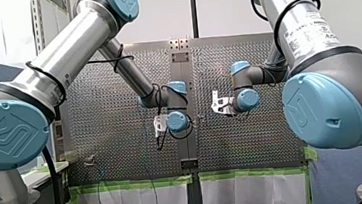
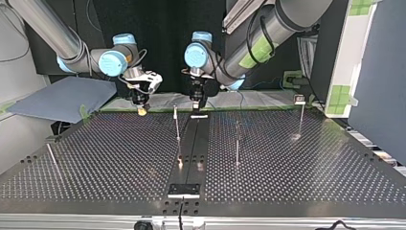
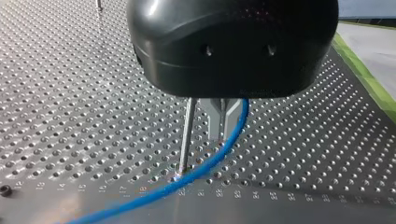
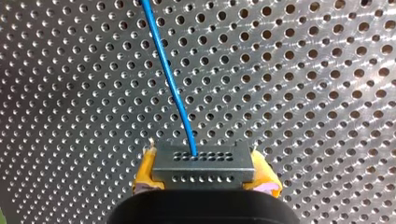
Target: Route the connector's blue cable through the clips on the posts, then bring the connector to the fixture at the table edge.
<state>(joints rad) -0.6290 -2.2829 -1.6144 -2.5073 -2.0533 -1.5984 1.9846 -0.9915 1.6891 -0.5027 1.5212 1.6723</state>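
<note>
Our right pincer (image 4: 205, 179) is clamped on the connector (image 4: 203, 163), with its yellow pads (image 4: 145, 173) pressing the grey block from both sides. From the connector's face the blue cable (image 4: 170, 84) leads away ahead of the pincer, over the perforated counter (image 4: 303, 93). In our left wrist view the cable curves down just beside our left pincer (image 3: 222, 135) and runs along the counter past the foot of a thin post (image 3: 187, 135). We cannot tell whether that pincer is open or closed. In the top view both pincers hang at the counter's far side, well apart from the dark fixture (image 2: 184, 190) at the near edge, and another post (image 2: 237, 143) stands between.
</note>
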